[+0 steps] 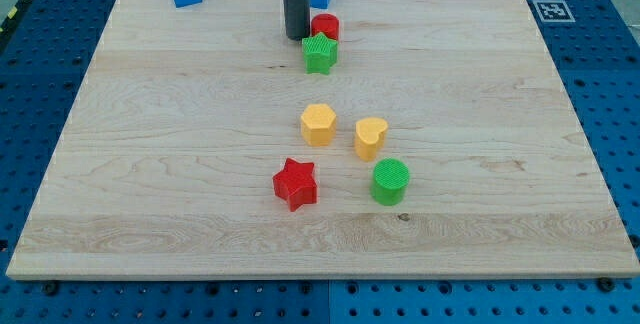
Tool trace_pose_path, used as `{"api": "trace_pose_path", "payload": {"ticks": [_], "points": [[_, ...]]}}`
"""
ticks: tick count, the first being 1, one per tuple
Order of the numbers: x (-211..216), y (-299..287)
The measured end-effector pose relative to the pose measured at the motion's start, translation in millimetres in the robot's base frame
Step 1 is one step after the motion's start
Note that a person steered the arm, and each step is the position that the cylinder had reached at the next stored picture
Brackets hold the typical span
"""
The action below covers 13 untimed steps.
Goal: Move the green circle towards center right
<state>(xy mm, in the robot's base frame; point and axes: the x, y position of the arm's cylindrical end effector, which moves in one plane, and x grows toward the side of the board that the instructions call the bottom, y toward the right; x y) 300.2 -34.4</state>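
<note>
- Wooden worktop [180,164] on blue pegboard; blocks scattered mid & top.
- Green circle [390,181] sits low-centre, just right of red star [295,183], below yellow heart [370,137].
- Tool: plain rod, no jaws to part or close; my tip [297,38] is near view's top, just left of green star [320,53], well apart from the circle.
- Step: approach, no contact yet. Next: get tip to circle's left side, push twd view's right & slightly up.
- Circle is round, upright; no long axis or heading.
</note>
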Motion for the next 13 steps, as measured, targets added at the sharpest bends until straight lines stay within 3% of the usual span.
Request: {"api": "trace_pose_path", "payload": {"ticks": [2,5,7,11,13], "points": [[30.5,-9.6],[202.6,-3.2],[248.6,79.5],[258.9,185.7],[231.5,178.1]]}}
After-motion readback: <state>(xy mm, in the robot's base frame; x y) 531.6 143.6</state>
